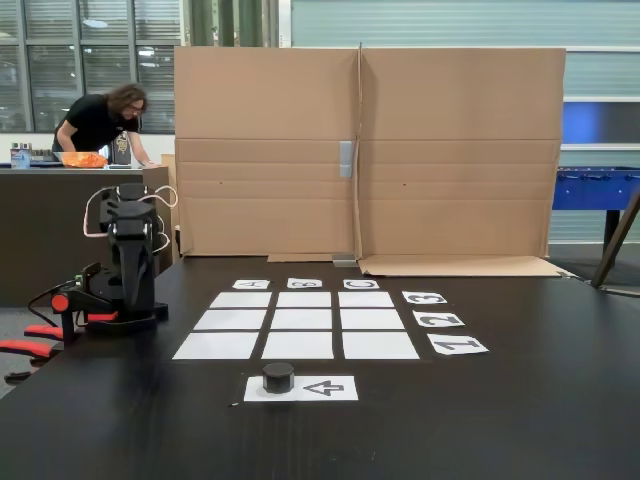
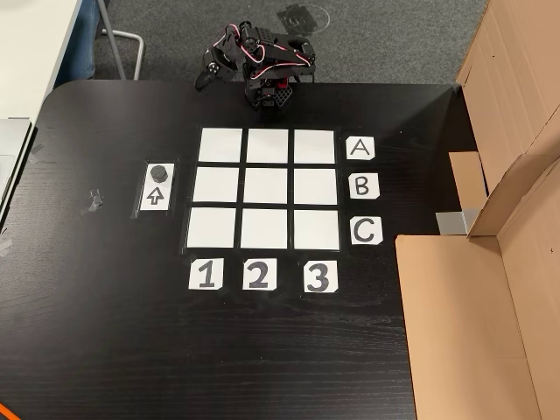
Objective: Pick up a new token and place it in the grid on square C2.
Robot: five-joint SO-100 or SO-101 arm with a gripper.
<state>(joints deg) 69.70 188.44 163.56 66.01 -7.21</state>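
Note:
The token [image 1: 278, 376] [image 2: 158, 171], a small black squat cylinder, stands on the blank end of the arrow-printed sheet beside the grid. The grid [image 1: 302, 319] [image 2: 267, 188] is nine white paper rectangles with nothing on them, edged by cards A, B, C and 1, 2, 3. Square C2 [image 1: 371, 319] [image 2: 264, 228] is bare; it lies in the row farthest from the arm, in the middle column. The arm [image 1: 130, 250] sits folded over its base at the table edge, well away from the token. My gripper [image 2: 206, 74] is tucked in, its jaws shut on nothing.
A tall cardboard screen [image 1: 370, 150] [image 2: 490, 289] stands along one side of the black table [image 1: 520, 420] [image 2: 87, 332]. Bits of tape [image 2: 92, 201] lie near the arrow sheet. A person [image 1: 105, 120] leans over a counter in the background. A blue table-football table [image 1: 595, 185] stands behind.

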